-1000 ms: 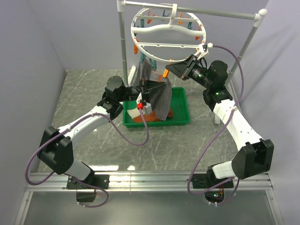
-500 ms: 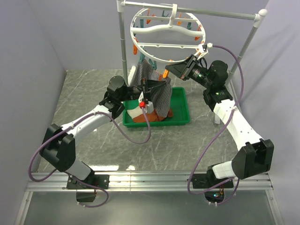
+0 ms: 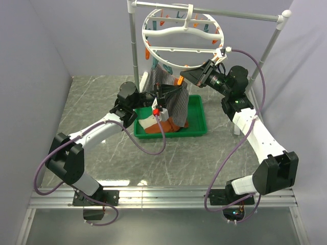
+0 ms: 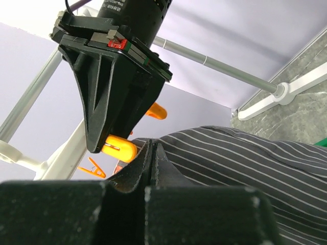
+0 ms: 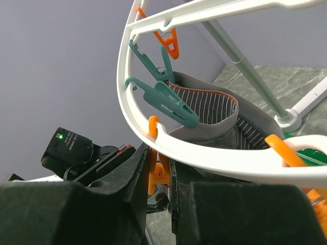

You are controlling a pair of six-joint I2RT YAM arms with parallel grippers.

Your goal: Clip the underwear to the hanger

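The grey striped underwear (image 3: 173,102) hangs from the white ring hanger (image 3: 181,50) by one corner at the left, over the tray. My left gripper (image 3: 163,93) is shut on the underwear's upper edge (image 4: 152,153) and holds it up just below an orange clothespin (image 4: 120,148). My right gripper (image 3: 182,78) is shut on that orange clothespin (image 5: 159,171), squeezing it right under the hanger ring (image 5: 214,155). The underwear's waistband (image 5: 209,104) shows behind the ring in the right wrist view. The two grippers are almost touching.
A green tray (image 3: 198,130) under the underwear holds an orange-rust garment (image 3: 164,128) and a white cloth (image 3: 145,122). The white-and-grey tube rack (image 3: 135,51) carries the hanger. Teal clothespins (image 5: 171,102) hang on the ring beside my right gripper.
My left gripper has barely moved and still holds the underwear's edge, close to the orange clothespin. My right gripper has stayed in place.
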